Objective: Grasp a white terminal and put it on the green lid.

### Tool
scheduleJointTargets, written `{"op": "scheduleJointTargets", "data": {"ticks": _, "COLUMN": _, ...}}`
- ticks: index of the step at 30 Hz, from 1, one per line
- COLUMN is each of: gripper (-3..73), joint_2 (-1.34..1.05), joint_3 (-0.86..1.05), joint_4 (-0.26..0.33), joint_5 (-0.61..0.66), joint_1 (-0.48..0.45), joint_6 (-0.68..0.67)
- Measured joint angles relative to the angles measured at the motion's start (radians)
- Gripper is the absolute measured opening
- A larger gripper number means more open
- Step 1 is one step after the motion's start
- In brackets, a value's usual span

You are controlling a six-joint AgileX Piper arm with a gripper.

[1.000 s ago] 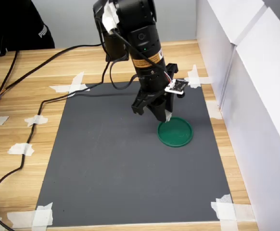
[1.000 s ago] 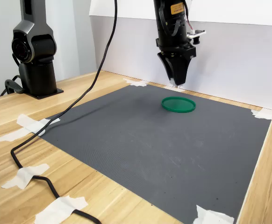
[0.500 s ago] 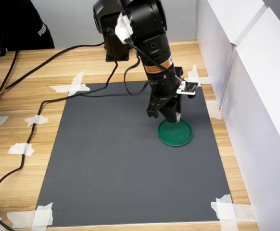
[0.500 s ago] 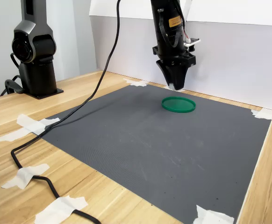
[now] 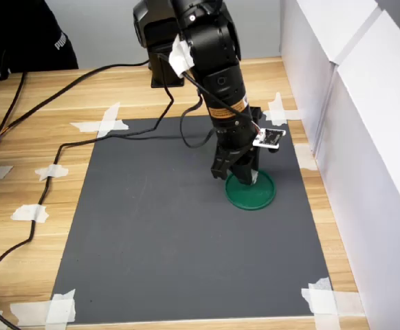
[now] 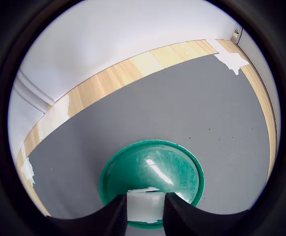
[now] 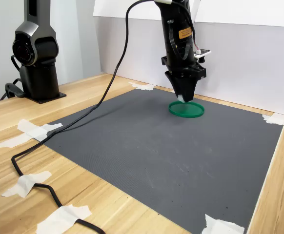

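Gripper point(image 5: 244, 180) is pointed down over the lid point(image 5: 255, 194), clamped on the terminal point(image 6: 145, 205); wrist view shows the white block pinched between the two dark fingers point(image 6: 112, 216) with the green disc directly behind it. Whether the terminal touches the lid or hangs just above it: can't tell from any view. In the first exterior view the gripper covers the lid's left edge and the terminal itself is mostly hidden behind the fingers. In the second exterior view only a small white speck shows at the gripper point(image 7: 183, 98) tip, right over the lid's point(image 7: 188, 110) far rim. Lid sits on the dark mat point(image 5: 165, 234), near the mat's far right corner in the first exterior view. Small white board point(image 5: 269, 138) hangs off the wrist just above the lid. Wrist view's lower edge cuts off the fingers.
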Motion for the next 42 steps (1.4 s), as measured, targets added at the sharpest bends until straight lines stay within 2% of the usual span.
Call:
{"op": "scheduleJointTargets", "data": {"ticks": 3, "gripper": 29.9, "joint_2": 0.002, "joint_3": 0.000, "joint_4": 0.000, "joint_5": -0.001, "joint_1": 0.000, "joint_6": -0.004}}
{"op": "scheduleJointTargets", "data": {"ticks": 8, "gripper": 43.5, "joint_2": 0.002, "joint_3": 0.000, "joint_4": 0.000, "joint_5": -0.005, "joint_1": 0.000, "joint_6": -0.004}}
{"op": "scheduleJointTargets", "data": {"ticks": 10, "gripper": 46.8, "joint_2": 0.002, "joint_3": 0.000, "joint_4": 0.000, "joint_5": -0.003, "joint_1": 0.000, "joint_6": -0.004}}
{"op": "scheduleJointTargets", "data": {"ticks": 16, "gripper": 49.3, "joint_2": -0.032, "joint_3": 0.001, "joint_4": 0.000, "joint_5": -0.001, "joint_1": 0.000, "joint_6": 0.016}}
{"op": "scheduleJointTargets", "data": {"ticks": 20, "gripper": 48.8, "joint_2": -0.121, "joint_3": 0.001, "joint_4": -0.001, "joint_5": -0.004, "joint_1": -0.001, "joint_6": 0.088}}
{"op": "scheduleJointTargets", "data": {"ticks": 23, "gripper": 45.2, "joint_2": -0.212, "joint_3": 0.001, "joint_4": -0.004, "joint_5": -0.007, "joint_1": -0.016, "joint_6": 0.164}}
{"op": "scheduleJointTargets", "data": {"ticks": 26, "gripper": 36.8, "joint_2": -0.298, "joint_3": 0.001, "joint_4": -0.004, "joint_5": -0.006, "joint_1": -0.056, "joint_6": 0.226}}
{"op": "scheduleJointTargets", "data": {"ticks": 33, "gripper": 3.5, "joint_2": -0.514, "joint_3": 0.004, "joint_4": -0.012, "joint_5": -0.002, "joint_1": -0.221, "joint_6": 0.281}}
{"op": "scheduleJointTargets", "data": {"ticks": 37, "gripper": -0.7, "joint_2": -0.648, "joint_3": 0.004, "joint_4": -0.012, "joint_5": 0.010, "joint_1": -0.293, "joint_6": 0.330}}
{"op": "scheduleJointTargets", "data": {"ticks": 42, "gripper": -1.5, "joint_2": -0.783, "joint_3": 0.018, "joint_4": -0.008, "joint_5": 0.022, "joint_1": -0.310, "joint_6": 0.421}}
